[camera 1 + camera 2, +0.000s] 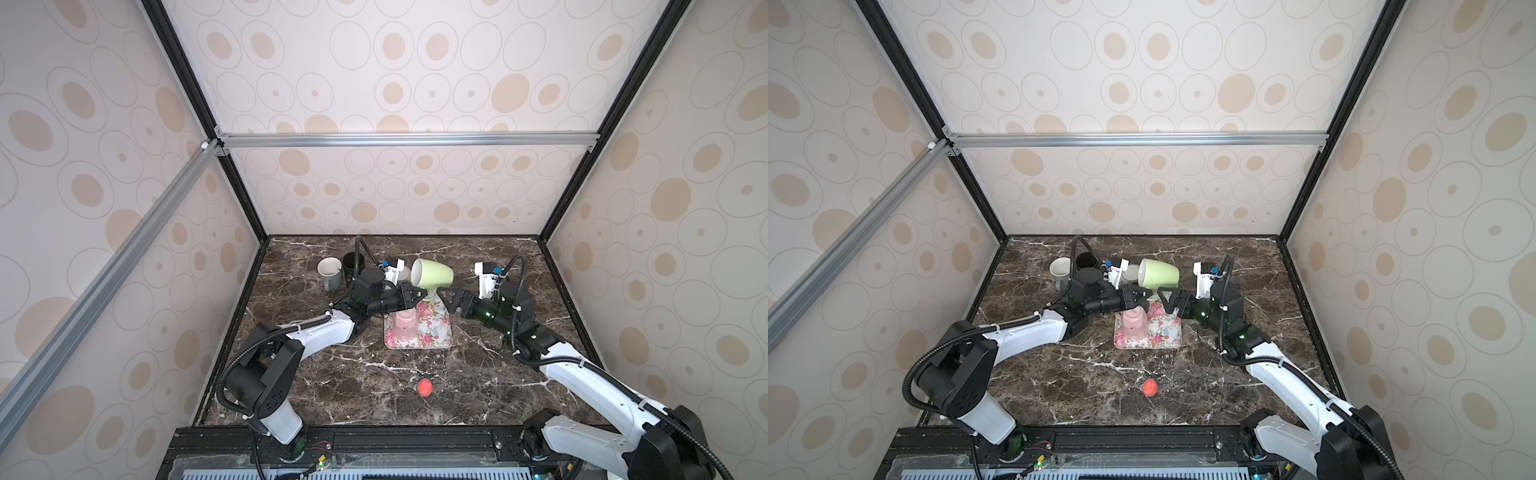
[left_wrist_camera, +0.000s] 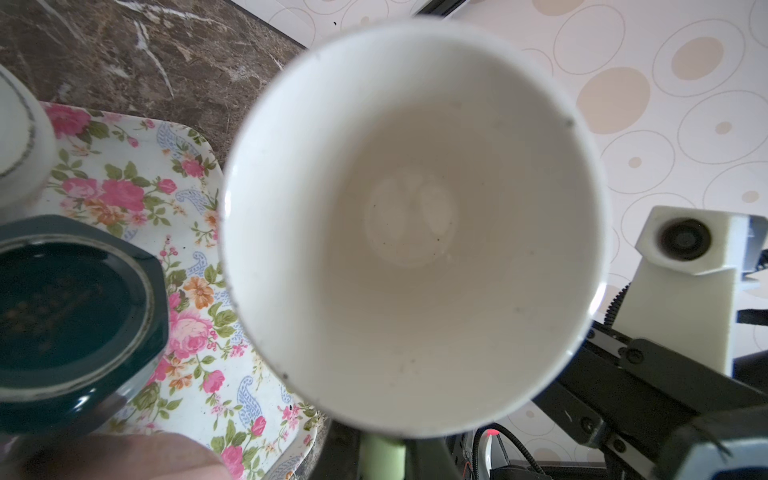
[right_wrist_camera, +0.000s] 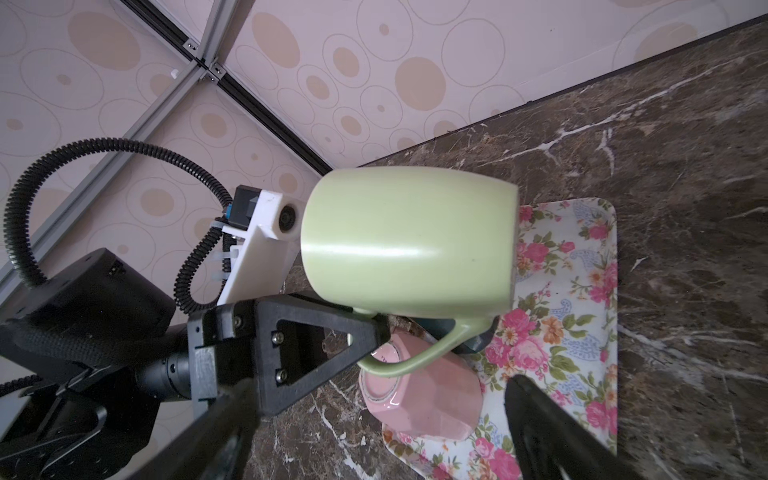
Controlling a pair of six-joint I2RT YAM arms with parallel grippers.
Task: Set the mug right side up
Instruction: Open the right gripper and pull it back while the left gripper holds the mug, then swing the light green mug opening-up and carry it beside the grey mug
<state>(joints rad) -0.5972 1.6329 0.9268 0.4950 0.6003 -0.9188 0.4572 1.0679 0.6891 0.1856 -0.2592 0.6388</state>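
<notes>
Horizontally, left gripper (image 1: 420, 292) holds green mug (image 1: 434, 273) sideways.

A tray (image 1: 437, 334) sits mid-table (image 1: 365, 395), an overturned cup (image 1: 405, 326) on its near half; the mug (image 1: 433, 273) hangs sideways above its far end (mouth leftward). An upright cup (image 1: 330, 272) stands back-left; a ball (image 1: 425, 387) lies in front.

Pale green mug (image 1: 433, 273); white inside; tipped sideways in midair.
</notes>
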